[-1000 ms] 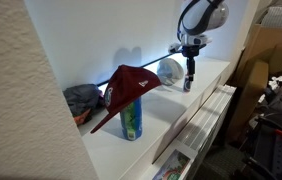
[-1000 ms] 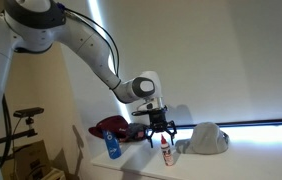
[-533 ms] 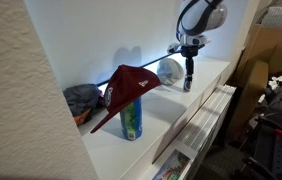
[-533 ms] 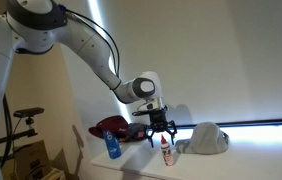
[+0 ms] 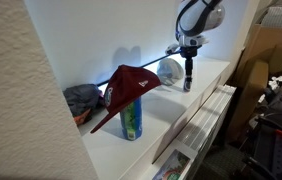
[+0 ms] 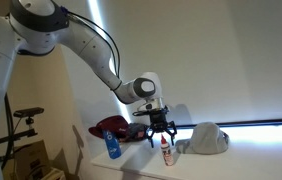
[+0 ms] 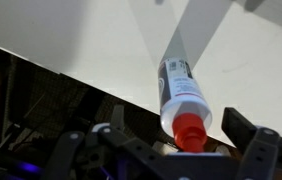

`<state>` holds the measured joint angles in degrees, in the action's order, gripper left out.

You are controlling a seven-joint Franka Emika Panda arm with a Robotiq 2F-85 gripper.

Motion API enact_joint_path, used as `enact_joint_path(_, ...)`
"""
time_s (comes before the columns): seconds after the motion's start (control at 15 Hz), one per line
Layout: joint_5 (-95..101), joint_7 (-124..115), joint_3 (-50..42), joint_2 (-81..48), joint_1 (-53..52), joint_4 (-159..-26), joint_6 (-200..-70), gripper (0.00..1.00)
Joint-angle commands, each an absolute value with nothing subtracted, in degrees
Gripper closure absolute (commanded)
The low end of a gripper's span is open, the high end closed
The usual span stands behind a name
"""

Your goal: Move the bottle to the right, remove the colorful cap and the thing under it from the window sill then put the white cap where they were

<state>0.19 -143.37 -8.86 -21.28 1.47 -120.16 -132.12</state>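
Bottle (image 7: 184, 95) | upright on window sill (image 5: 166, 120), near white cap (image 6: 209, 138) | gripper (image 6: 165, 143) wide open, jaws either side of red top (image 7: 186, 128), holding nothing | probably light, smooth, tips easily | best gripped low on body, gently

White rounded arm (image 6: 51, 25), dark joint seams; black claw (image 6: 163, 138).
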Motion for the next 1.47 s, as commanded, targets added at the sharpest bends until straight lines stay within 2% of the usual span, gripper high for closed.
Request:
enact_joint_path(0.0, 0.11, -143.87, -9.3, -21.77, 0.92, -119.4, -131.76, 0.0)
enact_joint_path(0.6, -0.06, -144.47, -9.51, -22.74, 0.73, -118.8, -131.6, 0.0)
enact_joint_path(0.67, -0.14, -144.29, -9.46, -22.68, 0.79, -118.91, -131.87, 0.25)
enact_joint_path(0.8, -0.44, -144.1, -9.41, -22.67, 0.96, -118.86, -131.68, 0.34)
enact_joint_path(1.2, -0.32, -144.42, -9.51, -22.65, 0.88, -118.89, -131.73, 0.76)
enact_joint_path(1.27, -0.34, -144.47, -9.54, -22.77, 0.89, -118.66, -131.38, 0.8)
enact_joint_path(1.4, -0.48, -144.14, -9.45, -22.75, 1.01, -118.73, -131.9, 0.8)
